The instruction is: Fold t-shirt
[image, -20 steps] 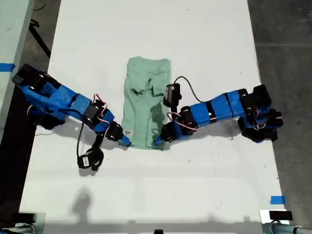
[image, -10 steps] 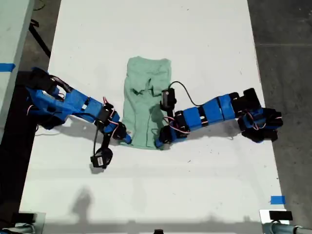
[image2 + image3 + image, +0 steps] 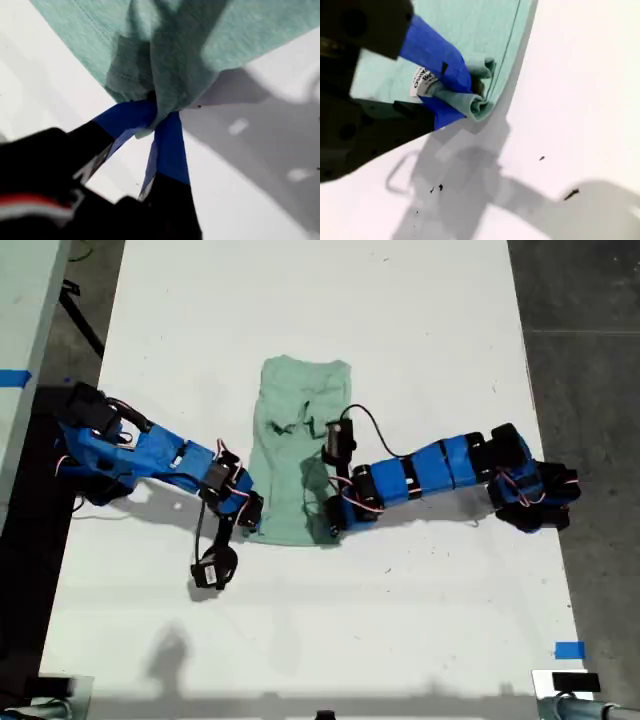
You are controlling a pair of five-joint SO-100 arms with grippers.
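On white table (image 3: 420,330) | soft mint t-shirt (image 3: 300,420) | both jaws pinch bunched hem corners

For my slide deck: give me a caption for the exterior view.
Two blue arms pinch the near corners of a mint-green t-shirt on a white table.

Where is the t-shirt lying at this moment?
The t-shirt lies near the middle of the white table in the exterior view, folded into a narrow strip. My first gripper and my second gripper each pinch one of its near corners.

White table (image 3: 420,320), dark grey floor (image 3: 585,360)
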